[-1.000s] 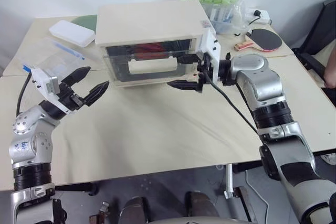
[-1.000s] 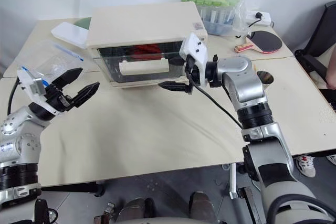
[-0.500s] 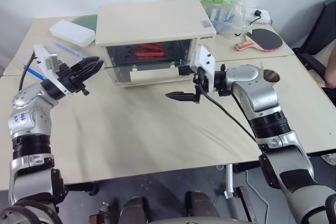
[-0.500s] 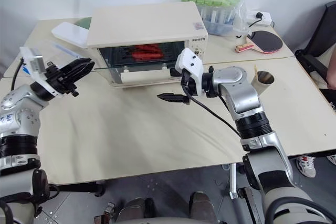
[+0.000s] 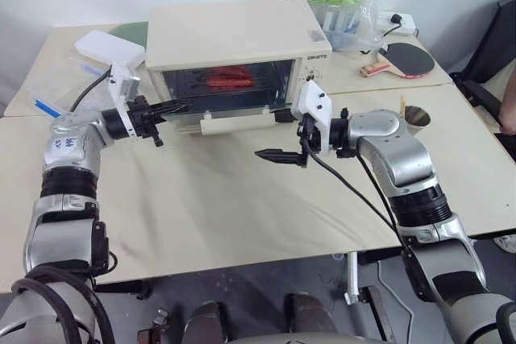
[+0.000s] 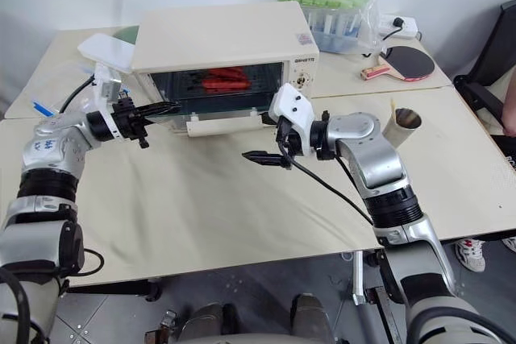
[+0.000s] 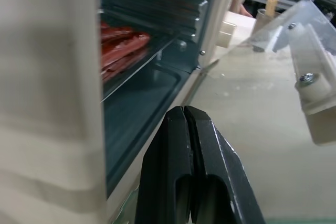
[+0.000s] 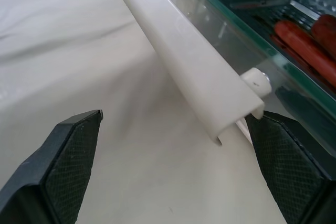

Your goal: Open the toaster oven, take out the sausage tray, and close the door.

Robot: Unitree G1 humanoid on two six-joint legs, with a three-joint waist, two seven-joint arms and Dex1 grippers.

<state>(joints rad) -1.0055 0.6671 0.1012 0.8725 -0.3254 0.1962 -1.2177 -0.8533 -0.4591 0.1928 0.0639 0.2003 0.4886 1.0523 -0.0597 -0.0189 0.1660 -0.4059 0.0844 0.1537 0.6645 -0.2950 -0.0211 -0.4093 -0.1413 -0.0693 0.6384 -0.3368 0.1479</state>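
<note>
The door (image 5: 234, 122) hangs open — left hand (image 5: 179, 106) pressed together at the oven mouth, right hand (image 5: 280, 136) spread apart near the handle.

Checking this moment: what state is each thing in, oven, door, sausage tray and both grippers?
toaster oven: upright, front open
door: swung down, open
sausage tray: inside the oven, on its rack
left gripper: shut, empty, at the oven's mouth
right gripper: open, empty, beside the door handle

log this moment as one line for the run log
door: open, tilted outward | sausage tray: inside oven | left gripper: jaws shut, at oven mouth | right gripper: jaws open, empty, beside door handle
</note>
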